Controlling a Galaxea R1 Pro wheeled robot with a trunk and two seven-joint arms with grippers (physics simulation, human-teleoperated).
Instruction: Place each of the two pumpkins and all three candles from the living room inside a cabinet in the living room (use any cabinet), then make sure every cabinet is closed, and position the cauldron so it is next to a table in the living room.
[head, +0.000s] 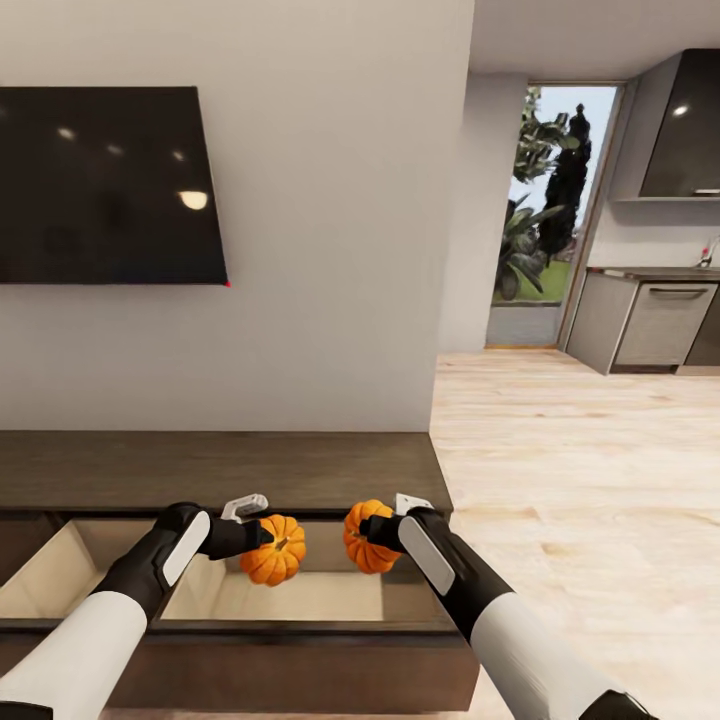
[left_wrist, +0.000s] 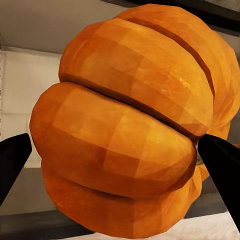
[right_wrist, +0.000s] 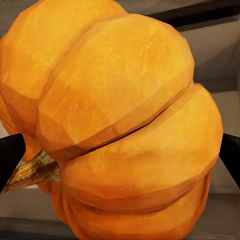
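Our left gripper (head: 262, 535) and right gripper (head: 372, 530) each clamped a pumpkin (head: 274, 550) (head: 366, 537) above the cabinet's (head: 220, 470) open, bare drawer (head: 300, 598).

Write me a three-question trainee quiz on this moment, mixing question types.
1. True or false: the left gripper and right gripper each hold a pumpkin.
2. Both pumpkins hang over: A) the floor B) the open drawer of the cabinet C) the kitchen counter.
3. Fill in: on the wall above the cabinet hangs a black ___.

Key: 1 true, the left pumpkin and the right pumpkin; 2 B; 3 TV.
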